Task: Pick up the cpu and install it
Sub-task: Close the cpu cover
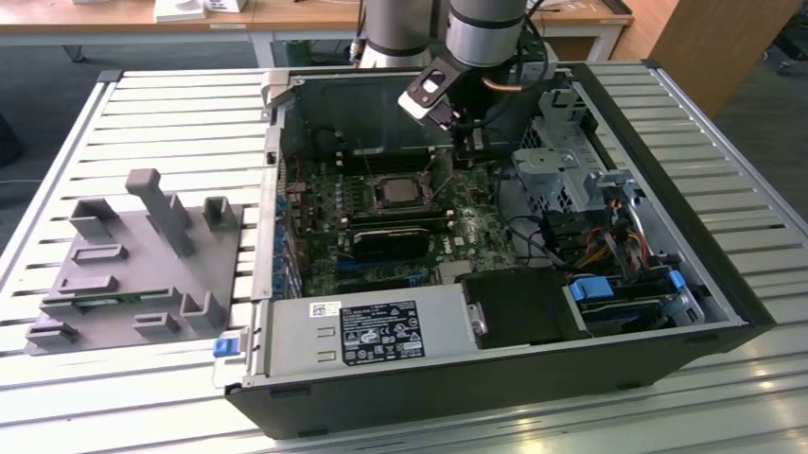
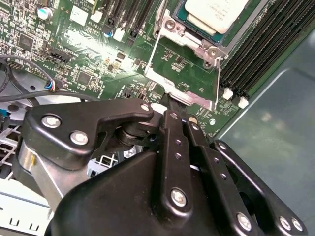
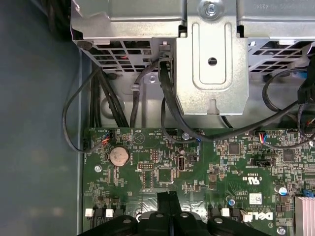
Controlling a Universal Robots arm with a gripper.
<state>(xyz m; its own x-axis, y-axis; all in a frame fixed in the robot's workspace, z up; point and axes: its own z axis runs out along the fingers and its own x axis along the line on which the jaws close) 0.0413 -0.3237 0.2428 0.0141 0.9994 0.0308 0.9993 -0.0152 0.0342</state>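
While its black metal fingers (image 3: pixel 163 204) sit pressed together with nothing between them, the black linkage pincer (image 2: pixel 171 102) hangs low over the green motherboard (image 3: pixel 197 167), close to the square metal-framed socket (image 2: pixel 170 25).

The cpu (image 2: pixel 216 12) - a small flat square chip with a silver metal top and pale rim - lies seated in that socket, apart from the pincer. The hinged steel retaining frame (image 2: pixel 191 95) stands flipped open, with bare board showing through it. Fetching and placing the chip look done, I judge, but with the frame not yet closed over it the install looks unfinished.

The dark open computer case (image 1: pixel 707 284) lies on a table of pale ribbed metal slats (image 1: pixel 165 123). A grey plastic fixture with upright posts (image 1: pixel 139 255) rests at the exterior view's left, beside the case. Beyond the table - along the upper edge of the exterior view - stand wooden desks (image 1: pixel 303 14) over a dark floor (image 1: pixel 38 57), with a wooden panel (image 1: pixel 707 38) at upper right.
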